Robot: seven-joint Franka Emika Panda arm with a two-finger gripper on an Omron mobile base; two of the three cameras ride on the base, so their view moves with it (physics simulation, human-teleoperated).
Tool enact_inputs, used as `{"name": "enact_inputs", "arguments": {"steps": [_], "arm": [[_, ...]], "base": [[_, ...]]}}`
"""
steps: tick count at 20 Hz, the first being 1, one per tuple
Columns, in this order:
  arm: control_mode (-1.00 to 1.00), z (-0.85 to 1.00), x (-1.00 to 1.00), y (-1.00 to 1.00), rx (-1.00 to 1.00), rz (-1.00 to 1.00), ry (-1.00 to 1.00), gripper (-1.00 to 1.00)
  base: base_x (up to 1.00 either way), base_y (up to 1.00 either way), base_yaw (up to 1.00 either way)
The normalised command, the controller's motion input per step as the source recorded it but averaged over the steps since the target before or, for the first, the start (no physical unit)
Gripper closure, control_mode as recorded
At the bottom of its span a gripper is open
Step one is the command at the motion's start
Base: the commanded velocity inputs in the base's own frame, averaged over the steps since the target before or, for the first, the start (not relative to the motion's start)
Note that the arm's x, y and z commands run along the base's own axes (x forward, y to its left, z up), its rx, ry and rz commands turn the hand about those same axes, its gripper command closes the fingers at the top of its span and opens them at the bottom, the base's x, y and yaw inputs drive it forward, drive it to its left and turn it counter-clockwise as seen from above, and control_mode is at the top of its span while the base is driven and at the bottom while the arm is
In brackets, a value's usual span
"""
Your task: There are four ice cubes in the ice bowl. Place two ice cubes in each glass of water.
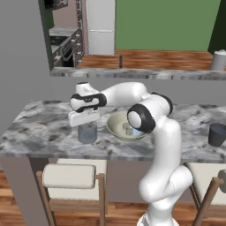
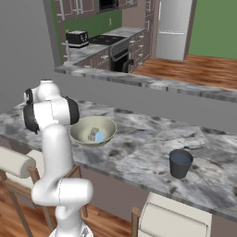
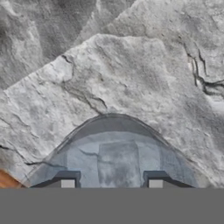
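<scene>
My gripper (image 1: 87,124) hangs just over the left glass of water (image 1: 87,133), a blue-grey tumbler near the counter's front edge. In the hand view the gripper (image 3: 111,180) is open, and its fingertips (image 3: 68,180) are both within the glass's rim. One pale ice cube (image 3: 118,164) lies inside that glass, apart from both fingers. Right of it stands the beige ice bowl (image 1: 115,125), which holds ice cubes (image 2: 95,134). The other glass of water (image 2: 180,163) stands far right on the counter.
The marble counter (image 1: 44,128) runs left to right, with a raised ledge (image 1: 132,73) behind it. Two stools (image 1: 69,176) stand below the front edge. My arm's elbow (image 1: 142,118) hangs over the bowl's right side.
</scene>
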Motion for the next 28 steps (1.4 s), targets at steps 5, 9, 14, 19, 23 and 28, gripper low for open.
{"name": "enact_inputs", "arguments": {"steps": [5, 9, 14, 19, 23, 28], "arm": [[-1.0, 0.15, -0.17, -0.02, 0.02, -0.07, -0.12, 1.0], [-1.0, 0.12, -0.13, -0.06, 0.03, -0.07, -0.08, 1.0], [-1.0, 0.38, -0.19, -0.19, 0.07, -0.08, -0.07, 1.0], [-1.0, 0.71, -0.61, -0.86, 0.11, -0.12, -0.13, 1.0], [-1.0, 0.51, -0.66, -0.98, 0.01, -0.14, -0.09, 1.0], [-1.0, 0.19, -0.64, -0.97, 0.0, -0.1, -0.04, 1.0]], "base": [[0.0, 0.0, 0.0], [0.0, 0.0, 0.0], [0.0, 0.0, 0.0], [0.0, 0.0, 0.0], [0.0, 0.0, 0.0], [0.0, 0.0, 0.0]]}}
